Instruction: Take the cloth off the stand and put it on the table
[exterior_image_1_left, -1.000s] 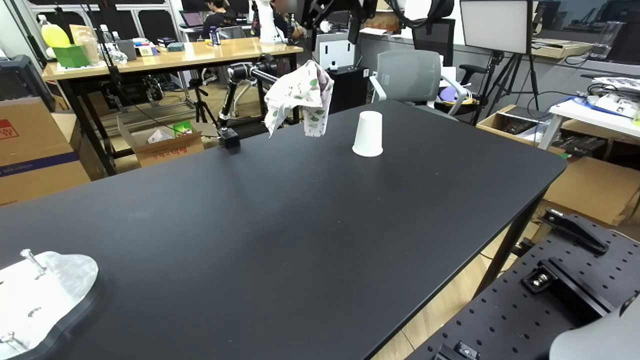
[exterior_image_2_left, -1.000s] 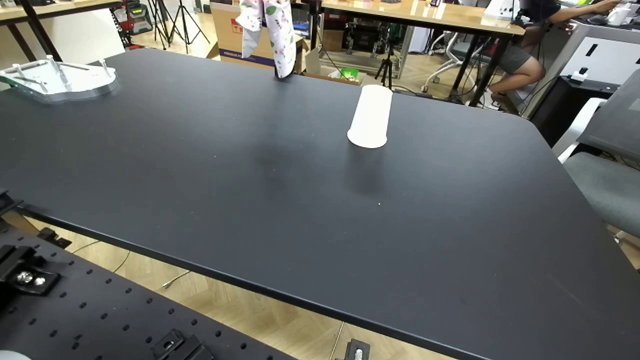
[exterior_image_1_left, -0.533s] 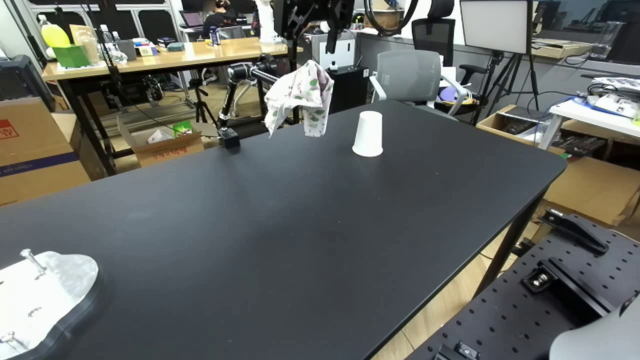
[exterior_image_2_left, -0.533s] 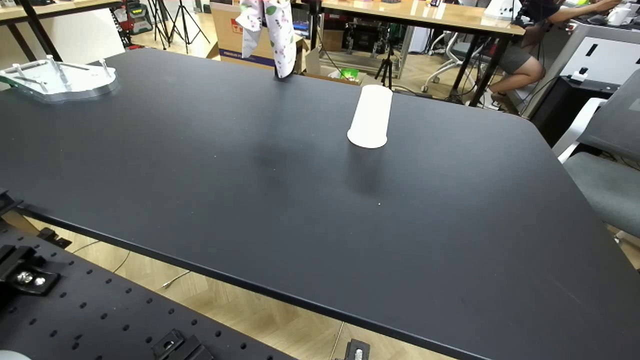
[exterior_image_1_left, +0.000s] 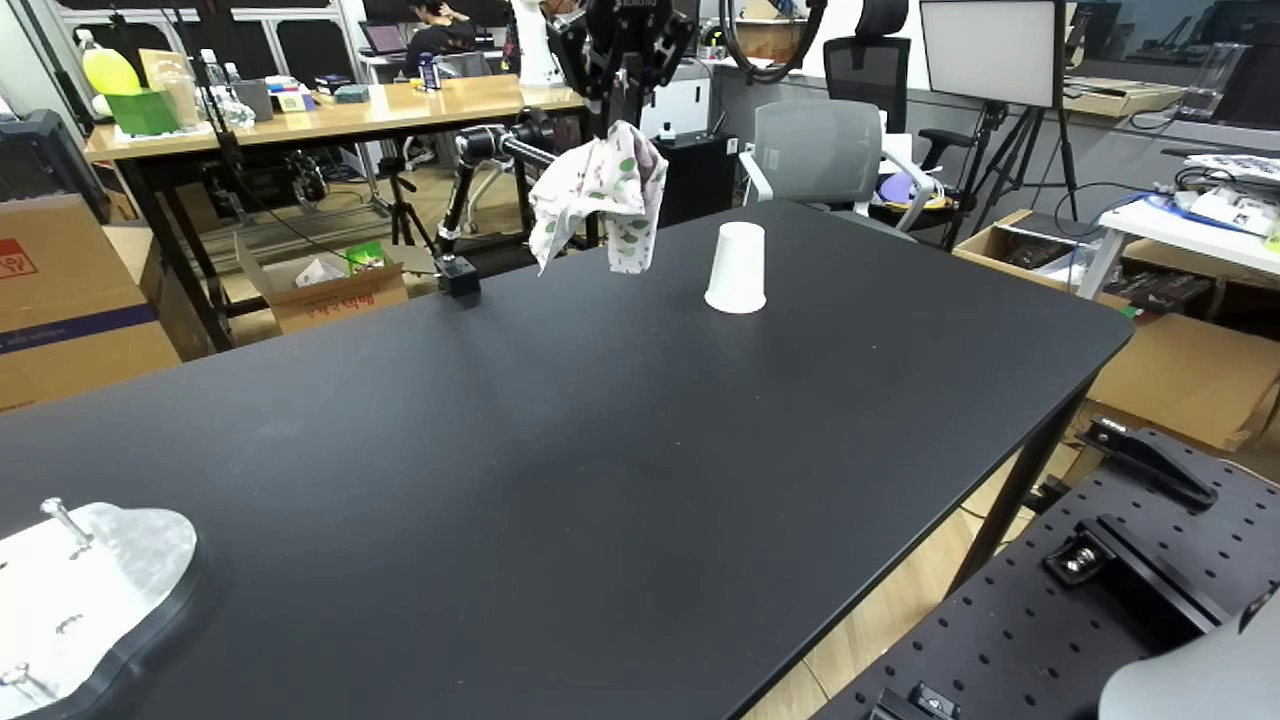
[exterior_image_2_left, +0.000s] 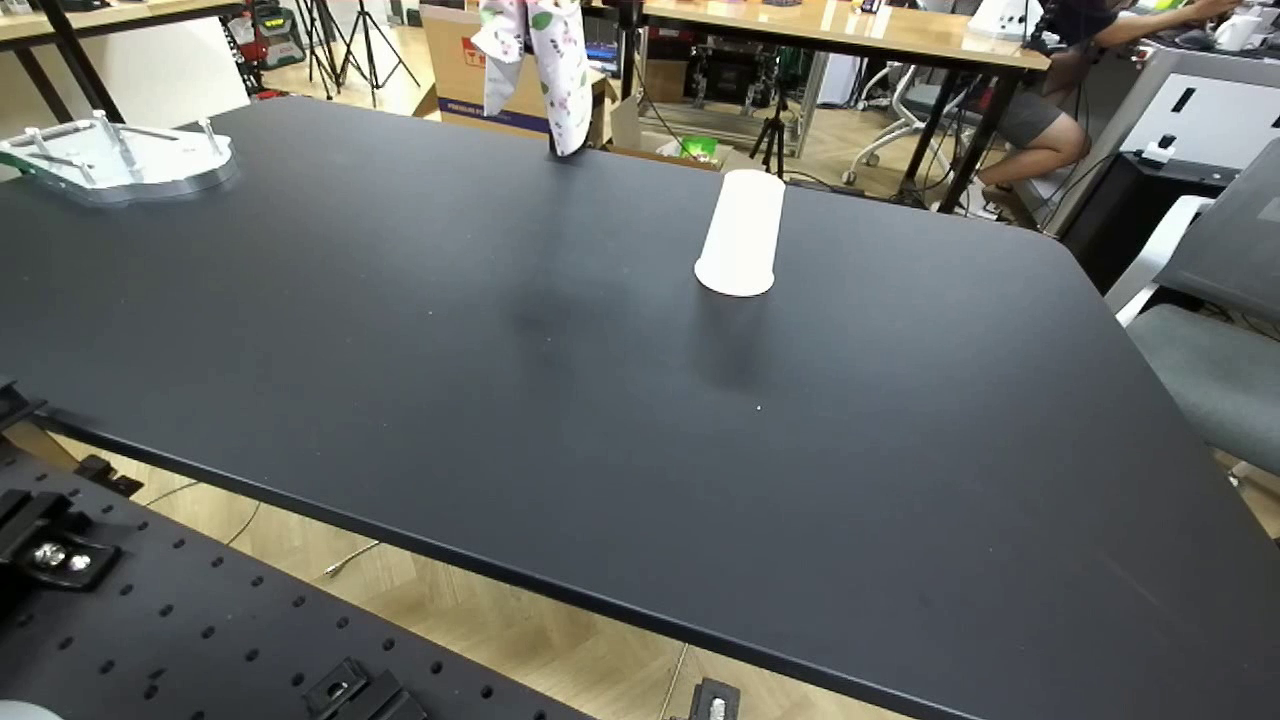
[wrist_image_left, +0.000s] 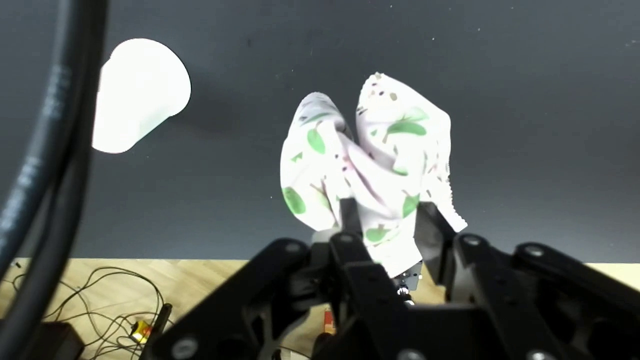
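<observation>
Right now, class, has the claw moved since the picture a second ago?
Yes: in an exterior view the claw has shifted leftward across the picture, away from the grey chair.

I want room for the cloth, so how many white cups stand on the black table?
1. The white cup stands upside down, right of the hanging cloth in both exterior views. Others could stand where the table leaves the picture.

Cloth (exterior_image_1_left: 600, 185) on stand (exterior_image_1_left: 461, 192) near cup (exterior_image_1_left: 737, 268)
</observation>
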